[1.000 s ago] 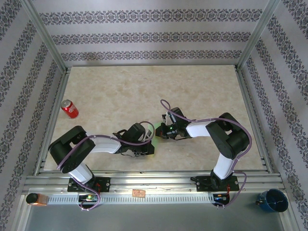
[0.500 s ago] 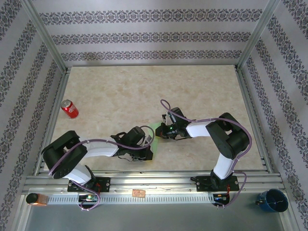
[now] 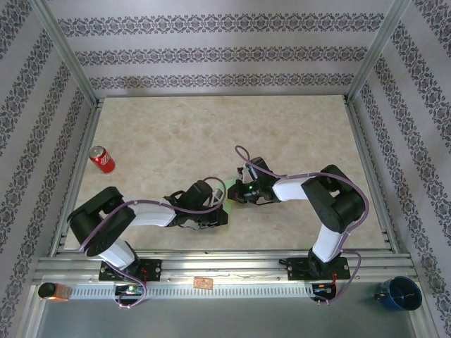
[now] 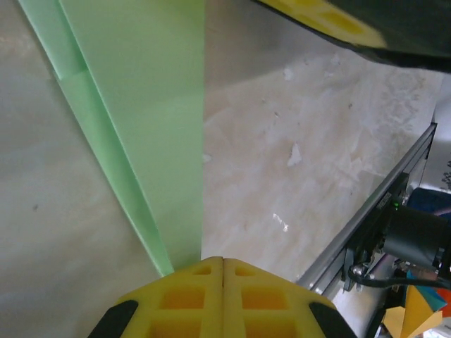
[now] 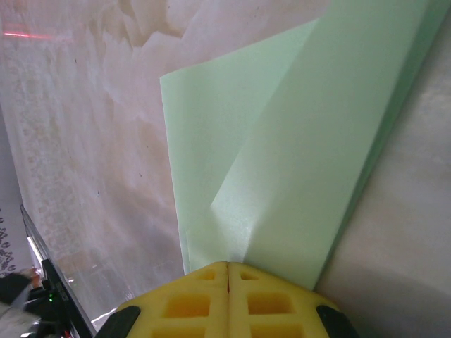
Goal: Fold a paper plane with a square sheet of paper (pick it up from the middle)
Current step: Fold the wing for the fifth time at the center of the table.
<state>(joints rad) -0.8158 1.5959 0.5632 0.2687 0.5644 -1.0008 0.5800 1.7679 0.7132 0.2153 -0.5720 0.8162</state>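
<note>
Your left gripper [image 4: 223,262] and right gripper [image 5: 227,266] are both clenched shut, tips on the folded green paper [image 4: 151,105]

On the beige marbled desk [image 3: 282,134], the left gripper [image 3: 217,210] and right gripper [image 3: 235,191] meet near the front middle, with a sliver of thin light green paper [image 3: 227,196] showing between them. A red soda can [image 3: 101,159] lies well apart, by the left edge

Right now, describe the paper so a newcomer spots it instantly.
On the marbled tabletop, look near the front edge where the left gripper and right gripper meet. The folded paper lies at their shut tips: thin, light green, unlike the red soda can far left.
</note>
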